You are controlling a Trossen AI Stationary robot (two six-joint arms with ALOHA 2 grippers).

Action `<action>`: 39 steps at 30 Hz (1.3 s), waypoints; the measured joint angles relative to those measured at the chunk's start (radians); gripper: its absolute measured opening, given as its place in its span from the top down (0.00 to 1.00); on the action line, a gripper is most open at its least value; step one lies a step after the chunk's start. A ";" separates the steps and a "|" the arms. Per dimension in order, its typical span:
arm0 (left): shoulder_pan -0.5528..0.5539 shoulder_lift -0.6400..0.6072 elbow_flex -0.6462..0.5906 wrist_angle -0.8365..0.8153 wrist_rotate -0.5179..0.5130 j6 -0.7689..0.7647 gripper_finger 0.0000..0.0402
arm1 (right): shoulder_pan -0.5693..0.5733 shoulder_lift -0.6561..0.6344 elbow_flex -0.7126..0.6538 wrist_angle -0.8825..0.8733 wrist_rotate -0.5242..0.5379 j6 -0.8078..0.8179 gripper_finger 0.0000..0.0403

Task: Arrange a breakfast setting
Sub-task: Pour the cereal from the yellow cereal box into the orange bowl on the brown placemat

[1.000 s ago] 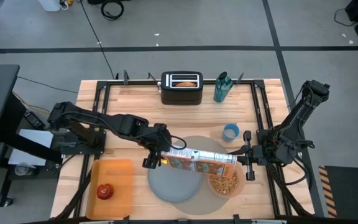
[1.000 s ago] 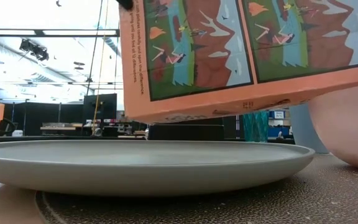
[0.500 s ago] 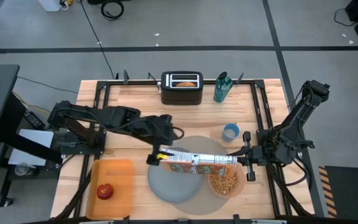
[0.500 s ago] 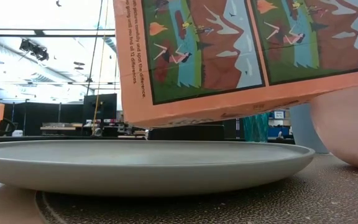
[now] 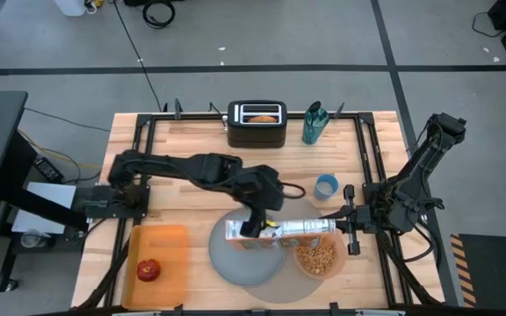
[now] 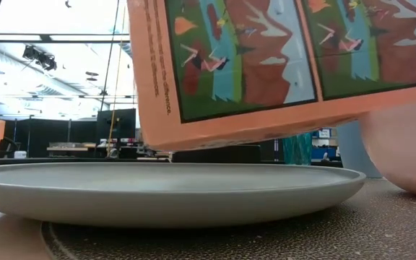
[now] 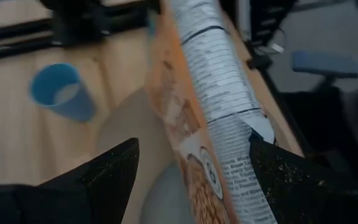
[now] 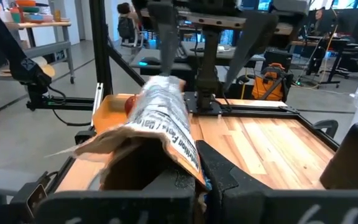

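Note:
An orange cereal box (image 5: 281, 231) lies level in the air over the grey-blue plate (image 5: 240, 262) and the pink bowl (image 5: 317, 258), which holds cereal. Both stand on the round grey mat (image 5: 275, 204). My right gripper (image 5: 336, 225) is shut on the box's right, opened end. My left gripper (image 5: 255, 230) is open, with its fingers (image 7: 104, 180) on either side of the box near its left end; I cannot tell whether they touch it. The blue cup (image 5: 326, 186) stands beside the mat. The red apple (image 5: 148, 269) lies on the orange tray (image 5: 167, 246). The spoon is out of view. My right gripper holds the cereal box by its opened top end (image 8: 166, 155), pinched between the two fingers; the gripper itself hides the exact place. The fingers come level from the table's right, along the box. The box is clear of the plate (image 6: 193, 188), its left end a little lower.
The black toaster (image 5: 257, 125), with something brown in its slot, and a green bottle (image 5: 314, 124) stand at the far edge. The low view shows only a narrow gap between the box (image 6: 280, 65) and the plate.
My left gripper has gone toward the table's right, from the box's left end to a spot farther along it, over the plate. The box has stayed nearly in place and has tipped slightly, its left end lower.

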 joint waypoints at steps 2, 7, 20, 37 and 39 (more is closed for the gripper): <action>0.002 0.039 0.064 -0.032 0.035 0.005 0.21 | 0.000 0.000 0.000 -0.005 0.005 0.000 0.98; 0.008 0.064 0.199 -0.065 0.022 0.068 0.21 | -0.001 0.000 0.000 -0.020 0.009 0.000 0.98; -0.043 0.123 0.254 -0.098 -0.051 0.039 0.21 | -0.002 0.000 0.000 -0.021 0.034 0.005 0.98; -0.031 0.214 0.254 -0.095 -0.082 -0.105 0.21 | -0.022 0.000 -0.001 -0.024 0.033 0.007 0.98; -0.032 0.220 0.254 -0.100 -0.082 -0.102 0.21 | -0.021 0.000 -0.001 -0.024 0.027 0.007 0.98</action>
